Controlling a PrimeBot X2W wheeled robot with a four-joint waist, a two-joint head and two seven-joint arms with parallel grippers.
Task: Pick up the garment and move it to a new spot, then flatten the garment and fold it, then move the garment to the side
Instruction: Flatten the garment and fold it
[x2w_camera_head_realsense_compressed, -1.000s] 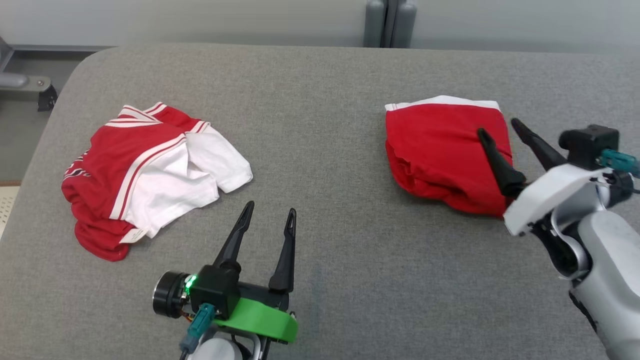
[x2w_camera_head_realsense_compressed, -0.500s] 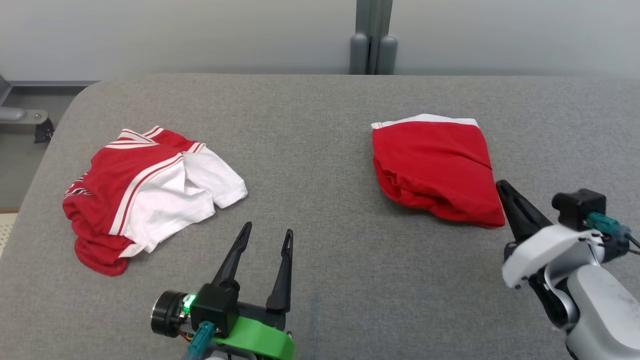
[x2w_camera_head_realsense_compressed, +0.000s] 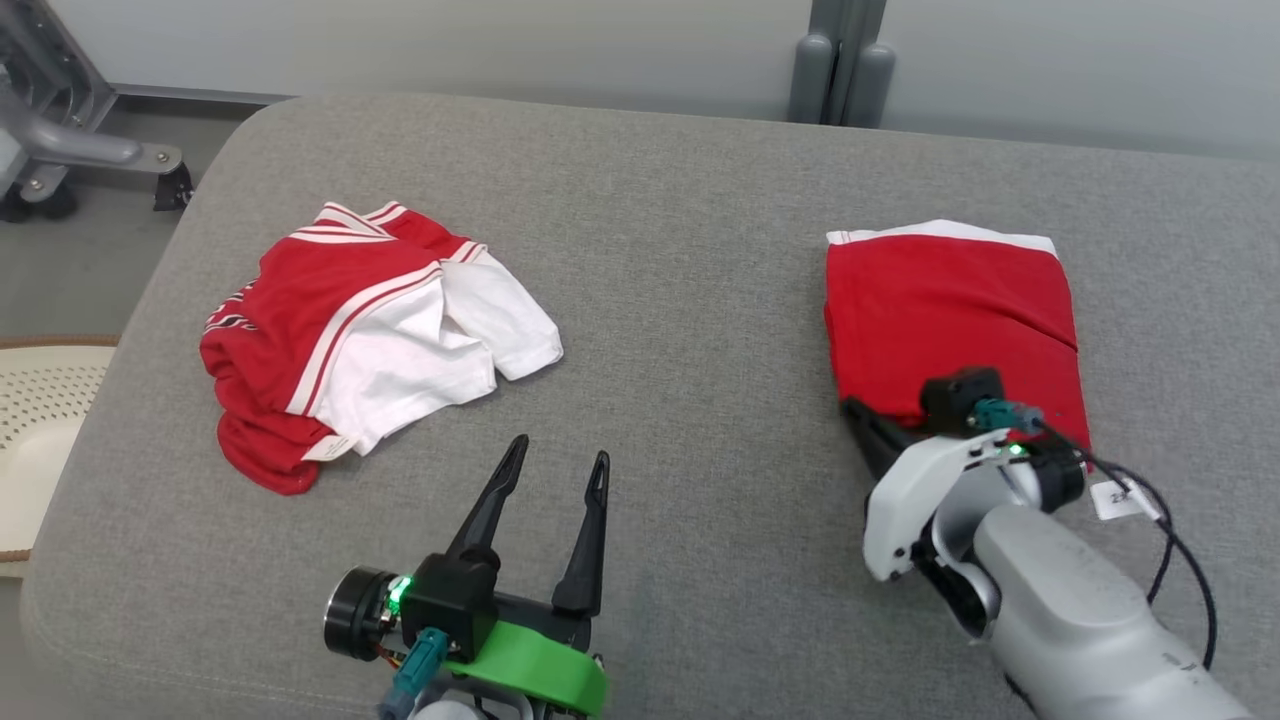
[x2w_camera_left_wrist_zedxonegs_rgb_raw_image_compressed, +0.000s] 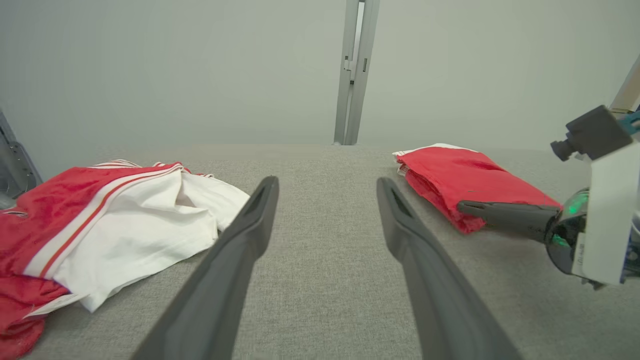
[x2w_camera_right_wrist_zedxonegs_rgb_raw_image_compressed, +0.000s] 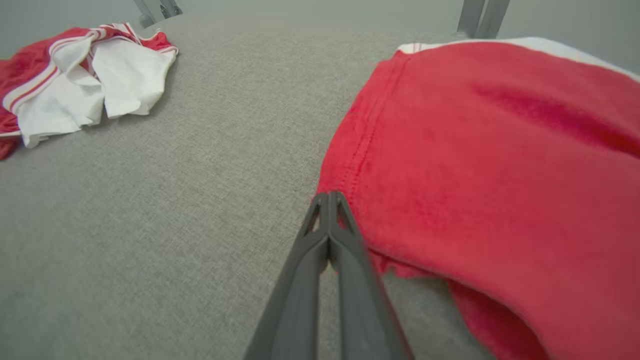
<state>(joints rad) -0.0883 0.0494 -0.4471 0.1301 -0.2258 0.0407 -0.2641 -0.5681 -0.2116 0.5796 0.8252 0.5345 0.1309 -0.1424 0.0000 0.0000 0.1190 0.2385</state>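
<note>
Off the left edge of the grey fabric tabletop (x2w_camera_head_realsense_compressed: 680, 300) stand a grey metal frame (x2w_camera_head_realsense_compressed: 70, 150) on castors and, nearer, a cream perforated panel (x2w_camera_head_realsense_compressed: 40, 420).

On the tabletop's left part lies 1 crumpled red-and-white garment (x2w_camera_head_realsense_compressed: 340, 340), bunched with its white panels and red-and-white striped trim facing up. In the left wrist view (x2w_camera_left_wrist_zedxonegs_rgb_raw_image_compressed: 125, 225) it spreads across the left side.

Near the front edge, right of that heap and apart from it, the left gripper (x2w_camera_head_realsense_compressed: 559, 450) is held well above bare cloth. Its 2 dark fingers (x2w_camera_left_wrist_zedxonegs_rgb_raw_image_compressed: 250, 240) are spread wide with nothing between them, pointing toward the far wall.

On the tabletop's right part, well apart from the heap, lies the folded red garment (x2w_camera_head_realsense_compressed: 950, 310). It is a flat, roughly square packet with a white band along its far edge.

The right gripper (x2w_camera_head_realsense_compressed: 852, 408) is at this packet's near left corner, and its pale wrist covers part of the near edge. In the right wrist view the 2 fingers (x2w_camera_right_wrist_zedxonegs_rgb_raw_image_compressed: 328, 196) are pressed together, tips touching the stitched hem (x2w_camera_right_wrist_zedxonegs_rgb_raw_image_compressed: 360, 150). No cloth shows between them.

Seen from the left wrist, the right gripper (x2w_camera_left_wrist_zedxonegs_rgb_raw_image_compressed: 465, 206) lies low along the packet's near side.
</note>
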